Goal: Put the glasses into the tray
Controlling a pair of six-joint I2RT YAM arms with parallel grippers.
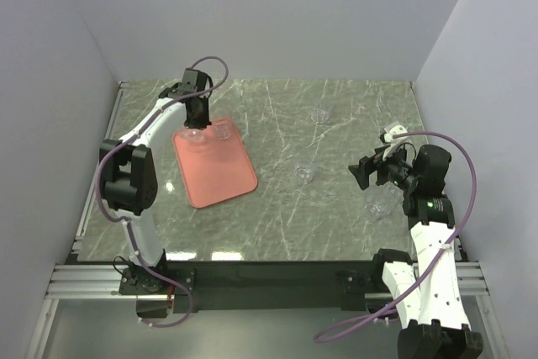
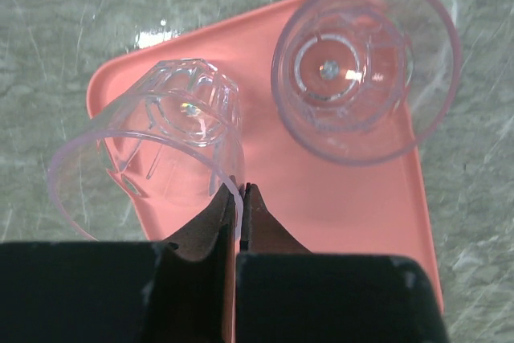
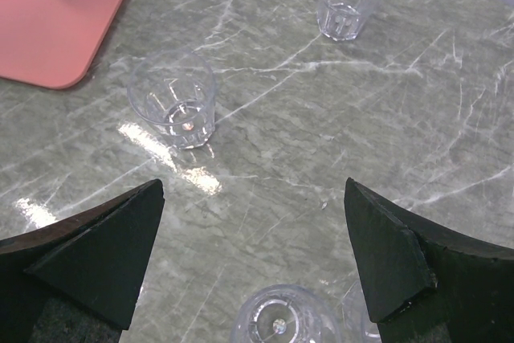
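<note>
Two grippers: left gripper (image 2: 241,198) pinched tight on a glass lip; right gripper (image 3: 254,198) spread wide, empty.
Held glass (image 2: 161,142): clamped by its wall, one finger inside and one outside, likely so it can go down base-first. It is tilted over the tray's far end; contact cannot be told.
Tray (image 2: 345,214): second glass (image 2: 365,66) stands upright just beside the held one.
Loose glasses (image 3: 173,106): four on the table (image 3: 361,134), ahead of the right gripper, probably next.

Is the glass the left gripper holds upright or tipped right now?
Tipped. In the left wrist view the glass leans, rim pinched by the left gripper, over the tray; its neighbour stands upright.
</note>
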